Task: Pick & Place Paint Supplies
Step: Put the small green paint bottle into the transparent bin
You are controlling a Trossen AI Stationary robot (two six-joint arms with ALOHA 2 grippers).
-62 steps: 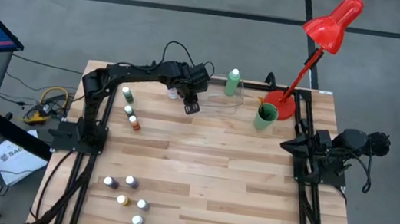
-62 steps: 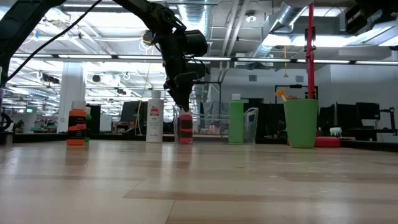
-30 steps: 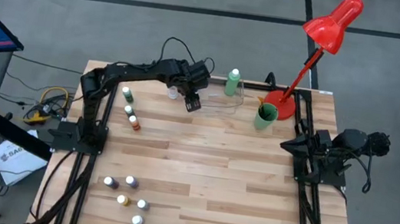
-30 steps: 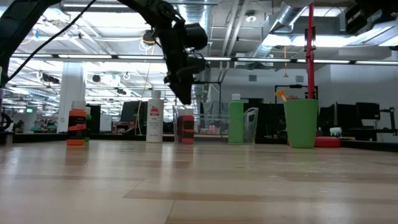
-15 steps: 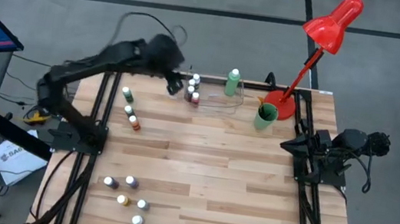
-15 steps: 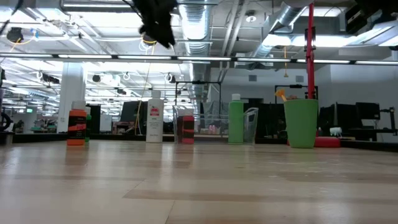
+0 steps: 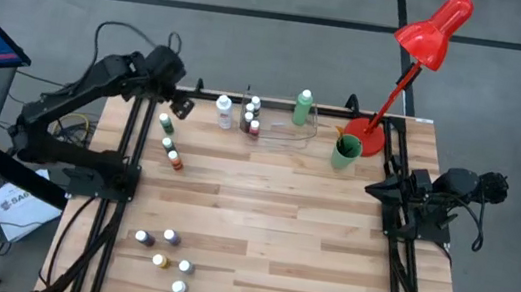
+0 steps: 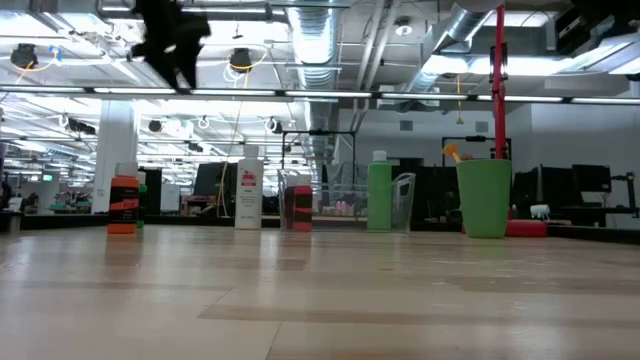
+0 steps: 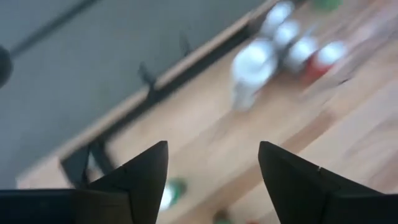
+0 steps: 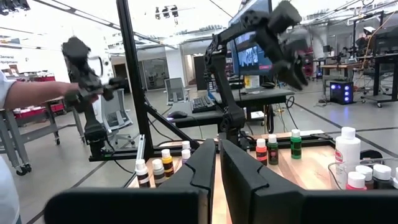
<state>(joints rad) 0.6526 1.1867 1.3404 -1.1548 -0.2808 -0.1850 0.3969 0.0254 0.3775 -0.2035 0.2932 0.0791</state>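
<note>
While the left gripper [image 7: 181, 105] hangs empty with fingers spread above the table's far left edge, four bottles [image 7: 249, 116] stand grouped by the tray [image 7: 292, 135]. Eight small bottles [image 7: 166, 251] remain. The right gripper [image 7: 374, 189] waits, fingers pressed together.

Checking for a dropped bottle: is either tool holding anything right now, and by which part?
Nothing is held. The left tool is open and empty above the table's back-left corner; the right tool is shut on nothing at the right edge.
</note>
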